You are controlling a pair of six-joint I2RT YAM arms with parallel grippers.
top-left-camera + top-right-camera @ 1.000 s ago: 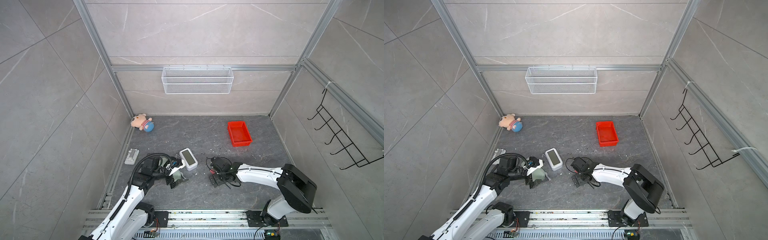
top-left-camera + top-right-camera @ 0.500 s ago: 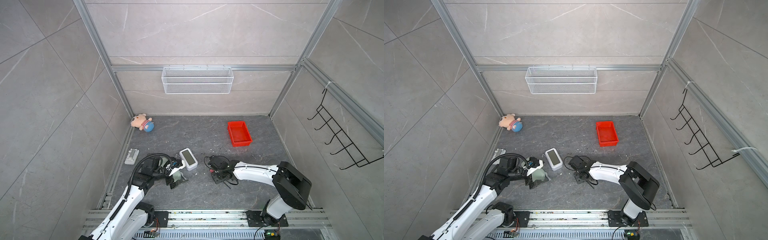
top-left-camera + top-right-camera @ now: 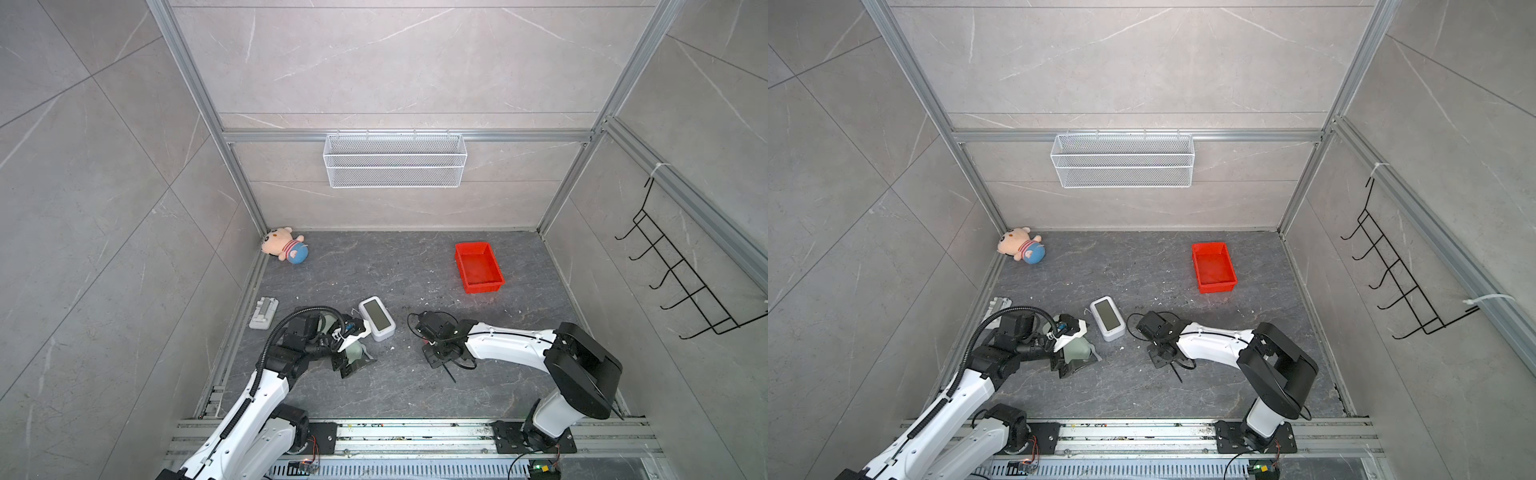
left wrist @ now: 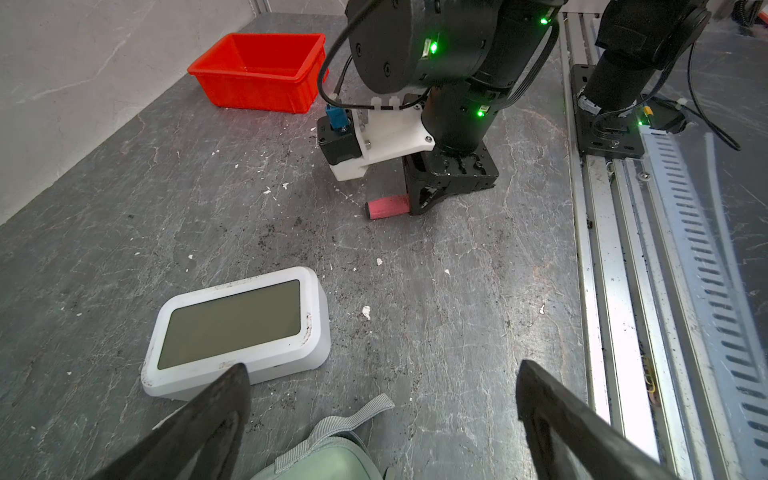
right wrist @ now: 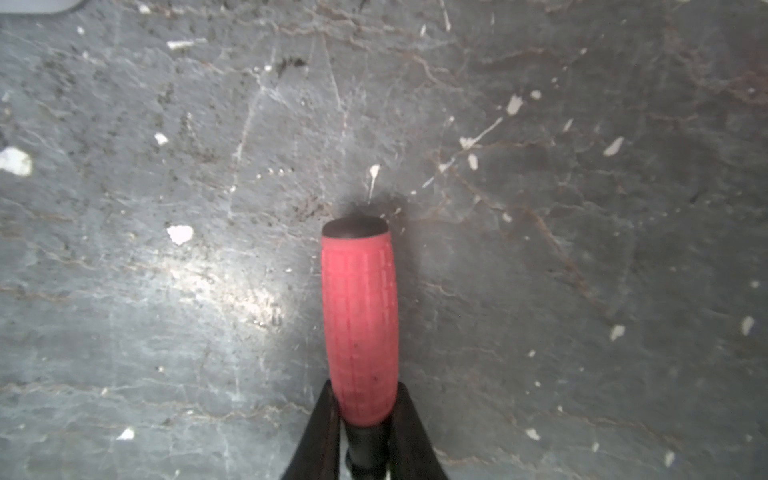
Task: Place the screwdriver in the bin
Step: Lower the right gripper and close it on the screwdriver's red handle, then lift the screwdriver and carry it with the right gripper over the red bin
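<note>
The screwdriver's red handle (image 5: 359,328) lies low over the dark floor, and my right gripper (image 5: 365,419) is shut on its lower end by the black collar. In the left wrist view the handle (image 4: 386,206) sticks out from under that gripper. Its thin shaft (image 3: 449,374) pokes out toward the front in both top views. The red bin (image 3: 478,266) stands empty at the back right, well away from the right gripper (image 3: 440,355). My left gripper (image 4: 382,399) is open above a pale green pouch (image 4: 328,457).
A white device with a screen (image 3: 376,319) lies between the two arms. A plush toy (image 3: 286,250) sits in the back left corner and a small grey block (image 3: 264,312) by the left wall. A white wire basket (image 3: 395,160) hangs on the back wall.
My right gripper's jaws have gone from open to shut on the screwdriver's handle, with a small shift of the arm. The left arm has not moved.
</note>
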